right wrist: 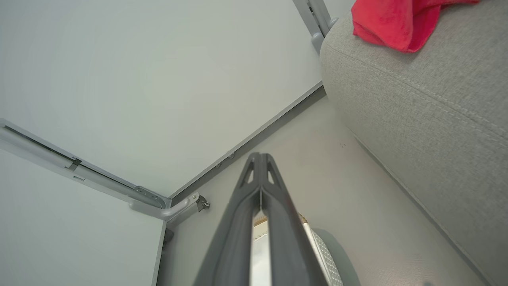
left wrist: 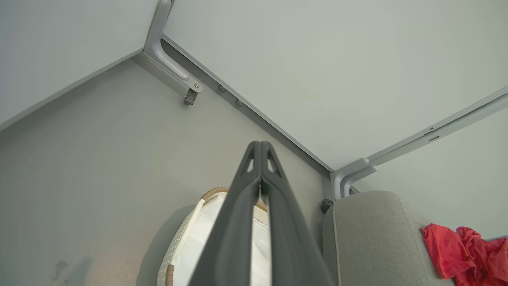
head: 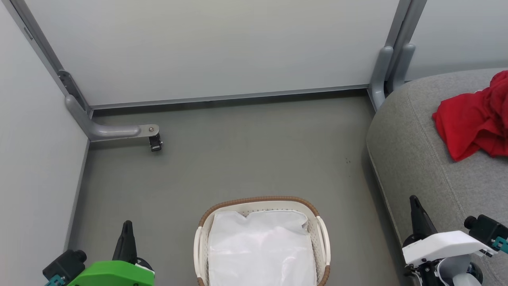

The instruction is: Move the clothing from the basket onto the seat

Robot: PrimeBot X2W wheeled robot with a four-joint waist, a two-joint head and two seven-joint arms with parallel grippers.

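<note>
The left gripper (head: 127,225) sits at the lower left of the head view. Its two dark fingers are pressed together into one point and hold nothing. The left wrist view shows the same pair meeting at the tips, with only a thin slit lower down. The right gripper (head: 414,200) is at the lower right, likewise closed tight and empty — in its own wrist view the fingers touch at the tip. Both point up the head view, and neither touches anything.

Between them, at the bottom edge of the head view, the basket (head: 258,200) stands on the floor (head: 246,159). The white liner (head: 260,246) lies rumpled across its inside. The left gripper is off to the basket's left, above bare floor. The right gripper is off to its right, in front of the seat's (head: 416,159) near edge.

The seat takes up the right side of the head view, with its rounded corner towards the wall (head: 222,47). The clothing (head: 472,119) lies on top of the seat as a crumpled red heap, cut off by the right edge of the view. It is well apart from the basket and farther up the view than the right gripper. Whether the heap is one piece or two cannot be told.

Farther out, pale wall panels in grey frames meet the floor. At the left corner a grey bracket (head: 115,131) juts out low — a small black caster (head: 155,143) hangs at its end.
</note>
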